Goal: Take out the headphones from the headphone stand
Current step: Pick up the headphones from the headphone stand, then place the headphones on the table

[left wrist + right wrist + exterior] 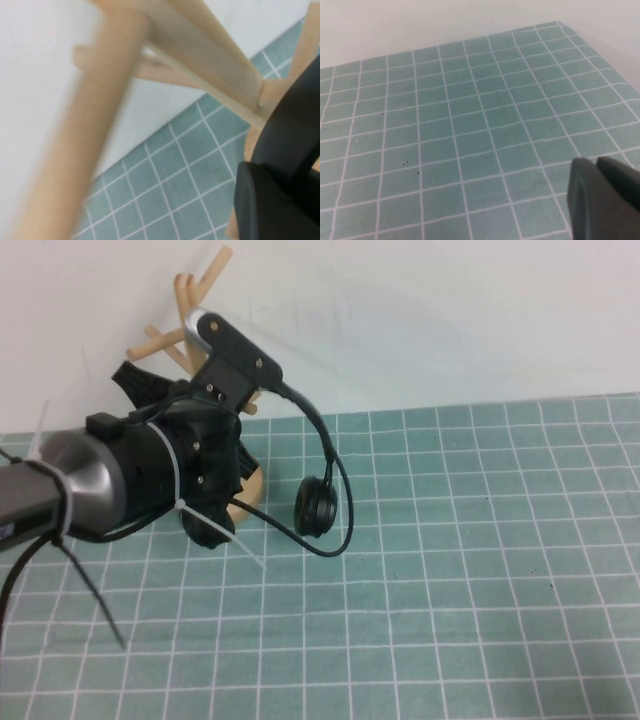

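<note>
The wooden headphone stand (pixel 203 278) stands at the back left of the green grid mat, its round base (pixel 247 502) partly hidden by my left arm. The black headphones (pixel 240 357) hang tilted at the stand's upper branches. Their thin band runs down to one round ear cup (pixel 313 506) with a looping cable. The other cup is partly hidden. My left gripper (pixel 213 392) is at the stand, shut on the headphones' band (pixel 295 125). The stand's dowels (pixel 100 100) fill the left wrist view. My right gripper (pixel 595 162) is shut and empty over the mat.
A white wall rises right behind the stand. The green grid mat (pixel 450 570) stretches to the right and front. Its far corner (pixel 557 22) shows in the right wrist view. Zip ties and cables hang from my left arm (pixel 90 480).
</note>
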Action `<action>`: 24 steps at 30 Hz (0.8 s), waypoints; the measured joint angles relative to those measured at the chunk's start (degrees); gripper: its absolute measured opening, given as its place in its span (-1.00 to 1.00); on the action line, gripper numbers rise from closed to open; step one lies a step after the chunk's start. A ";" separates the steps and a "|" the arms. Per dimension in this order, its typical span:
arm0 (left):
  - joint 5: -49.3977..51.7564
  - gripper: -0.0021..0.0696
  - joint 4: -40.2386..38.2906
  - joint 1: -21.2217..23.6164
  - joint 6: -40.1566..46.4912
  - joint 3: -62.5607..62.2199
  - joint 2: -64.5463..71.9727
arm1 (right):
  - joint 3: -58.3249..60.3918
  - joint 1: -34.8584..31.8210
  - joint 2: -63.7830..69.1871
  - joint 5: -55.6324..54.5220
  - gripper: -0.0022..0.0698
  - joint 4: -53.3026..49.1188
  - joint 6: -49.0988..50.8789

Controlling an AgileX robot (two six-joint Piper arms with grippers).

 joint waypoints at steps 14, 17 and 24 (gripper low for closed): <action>16.82 -0.78 -25.65 -14.26 14.46 0.00 -13.64 | 0.40 -0.02 1.69 3.13 -0.96 0.58 0.26; 17.47 -0.78 -39.83 -15.22 22.16 0.00 -14.07 | 0.40 -0.02 1.69 3.13 -0.96 0.58 0.26; 13.16 -0.78 -50.22 -11.83 29.23 0.00 -7.00 | 0.40 -0.02 1.69 3.13 -0.96 0.58 0.26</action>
